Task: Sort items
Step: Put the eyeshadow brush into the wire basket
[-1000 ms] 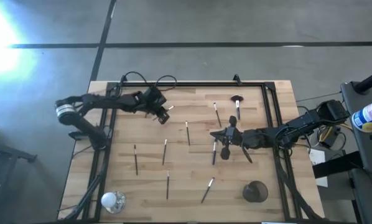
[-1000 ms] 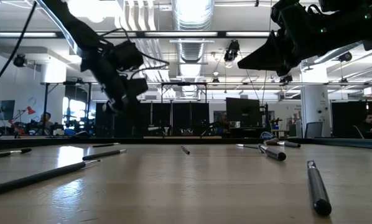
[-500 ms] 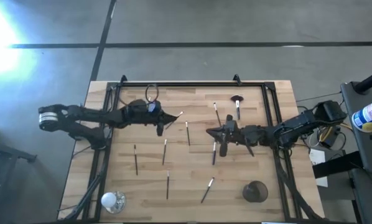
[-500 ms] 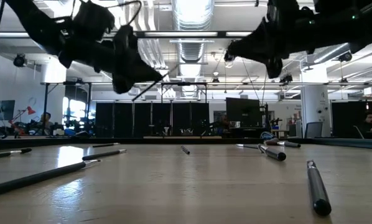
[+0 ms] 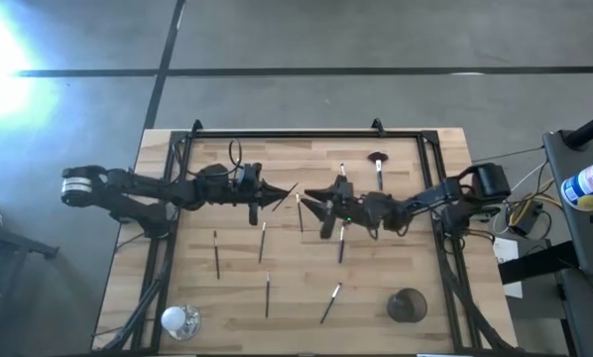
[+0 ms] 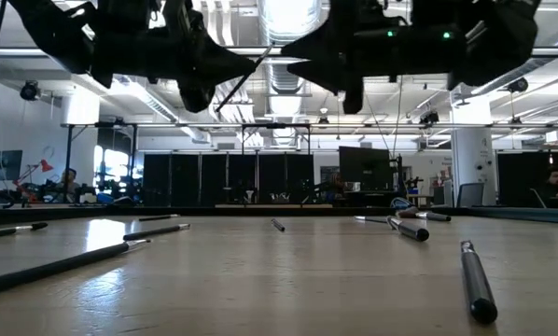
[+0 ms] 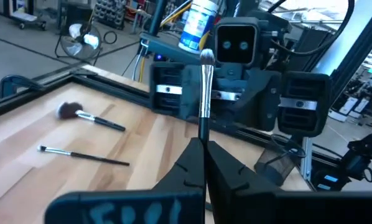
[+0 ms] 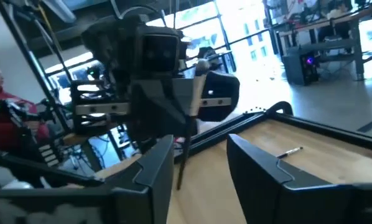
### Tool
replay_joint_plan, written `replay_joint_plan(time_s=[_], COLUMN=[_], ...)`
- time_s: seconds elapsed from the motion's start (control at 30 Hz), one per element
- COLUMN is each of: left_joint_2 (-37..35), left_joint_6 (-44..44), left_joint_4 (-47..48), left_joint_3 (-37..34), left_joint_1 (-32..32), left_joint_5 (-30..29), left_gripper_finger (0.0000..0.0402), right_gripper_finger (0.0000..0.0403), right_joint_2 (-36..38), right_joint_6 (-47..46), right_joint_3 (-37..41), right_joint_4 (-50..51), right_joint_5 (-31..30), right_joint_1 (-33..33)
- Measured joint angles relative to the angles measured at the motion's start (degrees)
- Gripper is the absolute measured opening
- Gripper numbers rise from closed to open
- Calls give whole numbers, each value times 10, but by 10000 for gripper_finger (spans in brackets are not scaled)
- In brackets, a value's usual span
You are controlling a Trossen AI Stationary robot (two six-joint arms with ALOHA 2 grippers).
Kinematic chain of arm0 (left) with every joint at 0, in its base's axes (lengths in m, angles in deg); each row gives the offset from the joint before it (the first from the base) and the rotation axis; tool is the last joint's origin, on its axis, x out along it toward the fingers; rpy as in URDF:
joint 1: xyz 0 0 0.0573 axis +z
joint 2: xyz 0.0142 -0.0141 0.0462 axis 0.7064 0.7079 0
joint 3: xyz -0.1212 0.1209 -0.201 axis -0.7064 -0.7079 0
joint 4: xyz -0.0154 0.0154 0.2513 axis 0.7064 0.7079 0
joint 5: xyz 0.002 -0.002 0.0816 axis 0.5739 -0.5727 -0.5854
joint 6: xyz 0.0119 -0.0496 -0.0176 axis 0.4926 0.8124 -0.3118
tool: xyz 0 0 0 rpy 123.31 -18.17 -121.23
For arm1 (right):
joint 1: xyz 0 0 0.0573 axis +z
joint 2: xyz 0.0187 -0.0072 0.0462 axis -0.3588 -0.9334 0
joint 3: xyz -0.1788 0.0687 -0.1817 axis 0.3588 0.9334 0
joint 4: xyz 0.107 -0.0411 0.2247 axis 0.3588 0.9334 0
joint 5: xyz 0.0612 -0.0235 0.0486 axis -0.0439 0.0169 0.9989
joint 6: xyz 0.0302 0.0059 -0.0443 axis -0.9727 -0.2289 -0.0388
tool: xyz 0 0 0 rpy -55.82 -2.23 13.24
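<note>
Left gripper [image 5: 265, 195]: arm stretched level over the table [image 5: 396, 159], reaching toward centre; fingers [image 7: 226, 171] clamped on a brush [image 7: 204, 93], its pale tip pointing at the right arm.

Right gripper [image 5: 311, 201]: arm stretched level from the opposite side, facing the left gripper, near it; fingers [image 8: 254, 165] partly open, nothing between them.

Other brushes: scattered flat on the wood, among them a wide-headed brush [image 5: 378, 165] near the far edge, and a slim one [image 5: 217, 254] on the left half.
</note>
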Motion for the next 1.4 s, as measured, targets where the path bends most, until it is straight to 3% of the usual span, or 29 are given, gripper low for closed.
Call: replay_joint_plan(time_s=[0.33,0.53,0.87,1.1,1.4], left_joint_2=[0,0,-1,-2,-2], left_joint_6=[-10,-20,-23,-21,-11], left_joint_4=[-7,-8,-8,4,-6], left_joint_3=[1,7,9,-3,-61], left_joint_1=[-2,-2,-3,-4,-23], left_joint_5=[2,-1,4,1,-3], left_gripper_finger=[0,2,2,1,0], right_gripper_finger=[145,125,15,11,11], right_joint_2=[-15,-15,-14,47,119], right_joint_6=[-3,-5,13,17,16], right_joint_3=[-54,-97,-109,-108,-107], right_joint_4=[4,63,83,320,565], right_joint_5=[42,88,118,149,145], right_joint_1=[-38,-63,-62,-54,28])
